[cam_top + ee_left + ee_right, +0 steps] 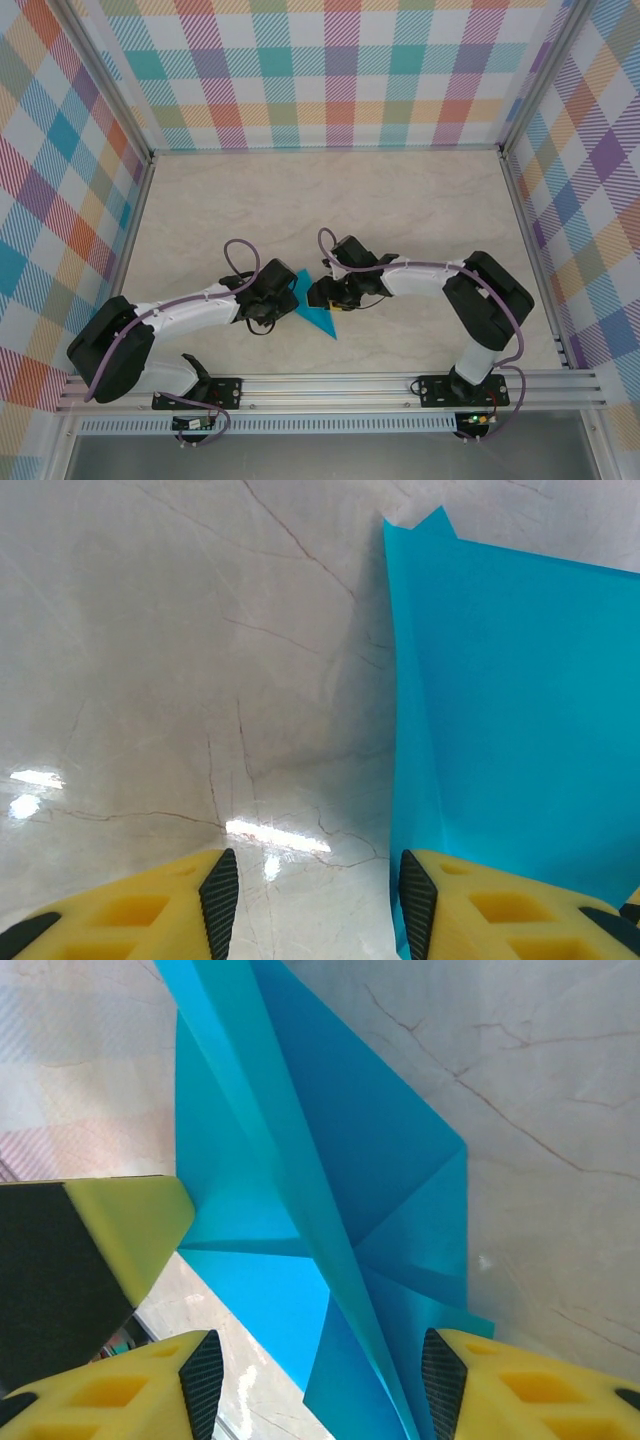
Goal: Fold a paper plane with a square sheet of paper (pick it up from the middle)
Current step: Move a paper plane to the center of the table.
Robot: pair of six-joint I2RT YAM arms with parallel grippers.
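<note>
**Between two open grippers, a half-folded sheet**

At the left of the top view, the left gripper (284, 299) sits low over the table (300, 200), right up against the paper (321, 321). Its wrist view shows the left gripper (318, 900) partly open. Bare marble-look table (180, 680) fills the gap, and one pad (416, 900) sits at the paper's (510, 700) near edge, so it grips nothing.

The paper lies mid-table, between the two grippers, with a sharp tip pointing toward the arm bases. It is no longer a flat square. From the right wrist, the paper (300, 1160) shows slanted flaps meeting at a raised ridge down its length.

On the right side, the right gripper (322, 295) faces the left one across the sheet. Its jaws are also apart. The right gripper (315, 1380) straddles the ridge, a pad (436, 1375) to either side, but whether either pad touches the paper I cannot tell.

By my reading, the corner folds are made and the centre fold is in hand. The next move probably calls for the right jaws to close squarely on the ridge while the left steadies the edge. An off-line pinch would likely skew the crease or slide the thin sheet.
</note>
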